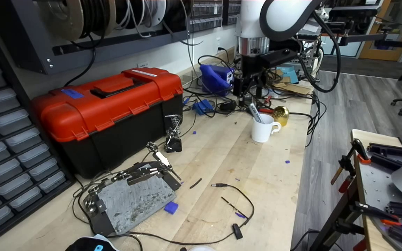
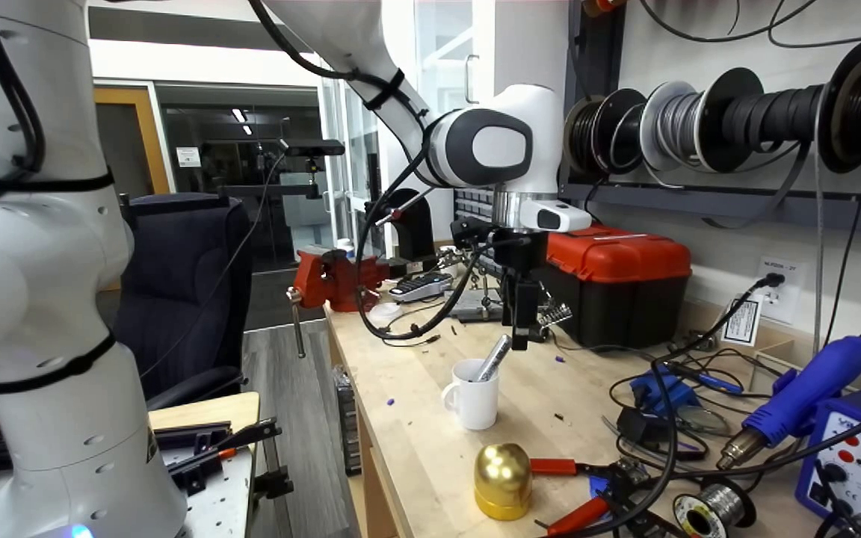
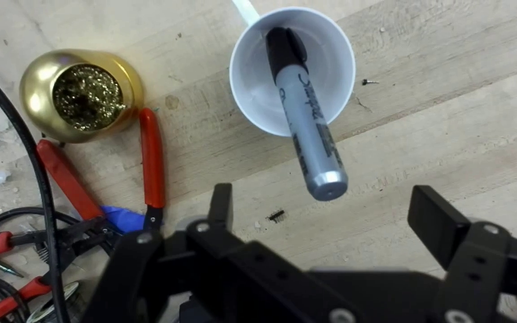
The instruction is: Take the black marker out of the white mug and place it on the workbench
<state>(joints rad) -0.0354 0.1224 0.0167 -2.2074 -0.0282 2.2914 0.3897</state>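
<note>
Wooden worktop [image 3: 420, 130], white mug [image 3: 258, 92] at upper centre of wrist view, Sharpie marker [image 3: 308, 119] leaning out, gripper [image 3: 328, 215] spread wide; a crooked pull could tip the mug!

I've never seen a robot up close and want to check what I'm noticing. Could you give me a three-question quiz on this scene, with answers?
1. Which end of the marker sits down in the white mug: (a) capped or (b) uncapped?
2. True or false: the gripper is open, holding nothing.
3. Fill in: the toolbox on the workbench is black below and ____ on top.

Key: 1 a; 2 true; 3 red.
</note>
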